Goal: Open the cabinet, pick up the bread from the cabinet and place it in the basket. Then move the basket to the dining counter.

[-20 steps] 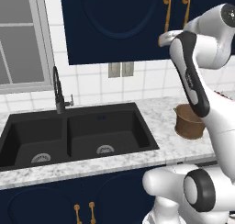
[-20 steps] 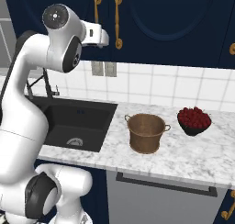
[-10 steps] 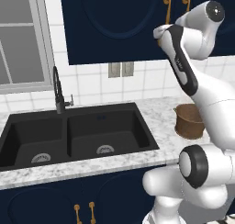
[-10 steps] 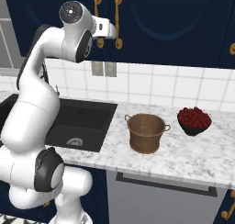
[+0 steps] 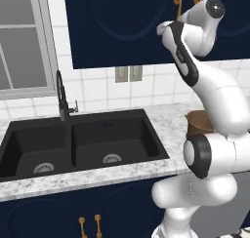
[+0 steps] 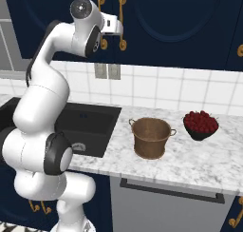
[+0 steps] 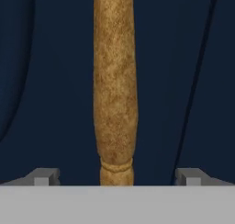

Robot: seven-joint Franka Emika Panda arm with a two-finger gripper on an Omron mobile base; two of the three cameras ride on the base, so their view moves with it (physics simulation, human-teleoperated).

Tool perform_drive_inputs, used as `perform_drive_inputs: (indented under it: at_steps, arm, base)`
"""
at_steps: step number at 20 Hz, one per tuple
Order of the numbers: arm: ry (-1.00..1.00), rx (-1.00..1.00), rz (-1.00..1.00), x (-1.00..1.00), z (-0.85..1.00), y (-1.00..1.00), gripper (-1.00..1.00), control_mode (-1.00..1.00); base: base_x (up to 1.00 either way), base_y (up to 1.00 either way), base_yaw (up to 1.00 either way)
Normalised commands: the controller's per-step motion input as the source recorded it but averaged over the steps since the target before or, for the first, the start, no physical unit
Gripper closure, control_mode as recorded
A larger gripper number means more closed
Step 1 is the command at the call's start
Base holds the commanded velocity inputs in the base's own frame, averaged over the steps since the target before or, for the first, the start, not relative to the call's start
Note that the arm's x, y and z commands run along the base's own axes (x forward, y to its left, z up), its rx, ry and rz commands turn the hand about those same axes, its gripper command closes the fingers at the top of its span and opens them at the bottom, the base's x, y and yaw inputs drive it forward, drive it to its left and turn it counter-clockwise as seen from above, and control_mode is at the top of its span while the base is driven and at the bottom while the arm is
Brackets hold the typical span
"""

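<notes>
The cabinet (image 6: 190, 22) is shut, and the bread must be inside. The pincer (image 7: 117, 178) is wide open, with a brass handle (image 7: 114, 81) between its tips, holding nothing yet. The basket (image 6: 151, 138) waits on the tabletop (image 6: 190, 159). Almost every step is left.

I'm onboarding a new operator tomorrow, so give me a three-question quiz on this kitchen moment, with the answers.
1. True or false: the cabinet doors are shut.
2. What lies between the gripper fingertips in the hand view?
A. a faucet
B. a brass handle
C. a bun
3. Fill in: the basket stands on the marbled top between the black sink and the ___ of red fruit.

Key: 1 true. 2 B; the fingertips stand apart on either side of it, not yet closed. 3 bowl.
</notes>
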Motion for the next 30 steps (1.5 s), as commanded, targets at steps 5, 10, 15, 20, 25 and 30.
perform_drive_inputs:
  at_steps: [5,10,15,20,25,30]
  arm:
    - [0.00,0.00,0.00,0.71,-0.04,0.01,1.00,-1.00]
    - [0.00,0.03,0.03,0.58,-0.22,0.20,1.00,-1.00]
    - [0.00,0.09,0.17,0.38,-0.09,0.36,1.00,-1.00]
    - [0.01,0.01,0.15,-0.17,-0.01,1.00,1.00,-1.00]
    - [0.03,-0.01,0.06,-0.78,0.03,1.00,1.00,-1.00]
    - [0.06,0.00,0.00,-1.00,0.18,1.00,1.00,-1.00]
  base:
    - [0.00,0.00,0.00]
    - [0.00,0.00,0.00]
    - [0.00,0.00,0.00]
    - [0.00,0.00,0.00]
    - [0.00,0.00,0.00]
    - [0.00,0.00,0.00]
